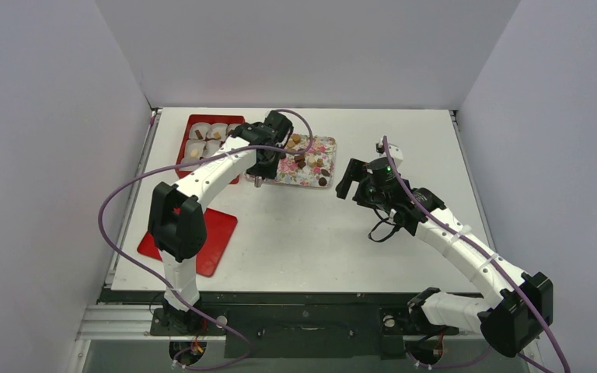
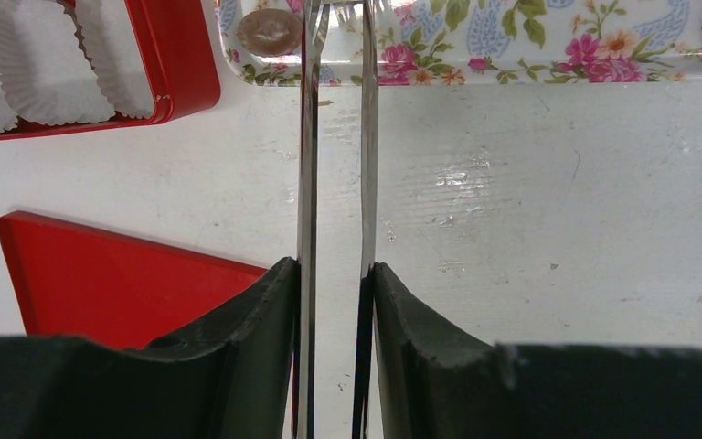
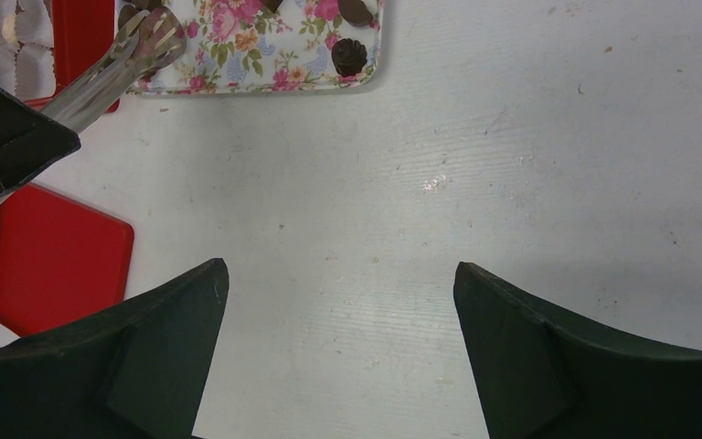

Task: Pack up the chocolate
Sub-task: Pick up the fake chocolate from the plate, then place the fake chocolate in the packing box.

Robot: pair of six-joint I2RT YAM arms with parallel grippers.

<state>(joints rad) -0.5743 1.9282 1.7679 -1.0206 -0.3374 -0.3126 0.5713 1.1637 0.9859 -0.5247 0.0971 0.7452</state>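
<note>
Several small chocolate pieces (image 1: 301,159) lie on the floral tray (image 1: 328,148). One dark ridged piece (image 3: 348,57) sits near the tray's corner. My left gripper (image 2: 334,265) is shut on metal tongs (image 2: 309,165). The tong tips reach over the tray's near edge (image 2: 530,69), right beside a round light brown chocolate (image 2: 270,29); whether they touch it I cannot tell. In the top view the left gripper (image 1: 260,163) hangs over the tray's left end. My right gripper (image 3: 340,270) is open and empty over bare table, right of the tray in the top view (image 1: 350,179).
A red box (image 1: 190,132) with white paper cups (image 2: 37,73) stands left of the tray; some cups hold pieces. A red lid (image 1: 214,241) lies flat near the table's front left. White walls close in the table.
</note>
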